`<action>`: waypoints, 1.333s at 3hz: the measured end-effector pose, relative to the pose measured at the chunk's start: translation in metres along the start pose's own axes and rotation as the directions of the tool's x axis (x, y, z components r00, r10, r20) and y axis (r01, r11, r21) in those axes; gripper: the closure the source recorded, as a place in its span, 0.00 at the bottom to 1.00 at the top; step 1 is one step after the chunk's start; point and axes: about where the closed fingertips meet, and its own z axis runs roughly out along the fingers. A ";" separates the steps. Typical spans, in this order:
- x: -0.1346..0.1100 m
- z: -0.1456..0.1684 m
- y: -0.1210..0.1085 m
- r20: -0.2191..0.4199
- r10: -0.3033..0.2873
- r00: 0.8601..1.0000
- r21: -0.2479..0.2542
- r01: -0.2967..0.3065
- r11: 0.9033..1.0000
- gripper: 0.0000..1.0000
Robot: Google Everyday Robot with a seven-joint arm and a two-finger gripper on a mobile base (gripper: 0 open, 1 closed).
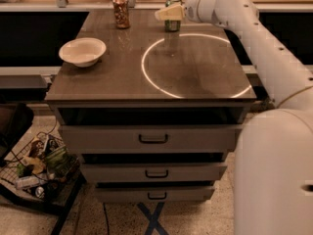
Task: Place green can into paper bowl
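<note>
The green can (172, 25) stands upright at the back of the tabletop, right of centre. My gripper (168, 13) is at the can at mid height, its tan end crossing the front of the can's body and hiding the middle of it. The white arm reaches in from the right. The paper bowl (82, 51) sits empty near the left edge of the tabletop, well to the left of and nearer than the can.
A brown-orange can (121, 11) stands at the back left of the tabletop (195, 77). A bright ring of light (146, 75) lies on the top. Drawers (153, 139) are below. A wire basket of clutter (36, 168) sits on the floor at left.
</note>
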 end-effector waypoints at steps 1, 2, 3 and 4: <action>0.011 0.019 -0.014 0.002 0.001 1.000 0.007 -0.001 1.000 0.00; 0.020 0.030 -0.028 0.003 0.003 1.000 0.027 -0.004 1.000 0.00; 0.027 0.036 -0.038 -0.001 0.013 1.000 0.046 -0.013 0.999 0.00; 0.031 0.045 -0.042 0.008 0.032 0.999 0.053 -0.033 0.998 0.00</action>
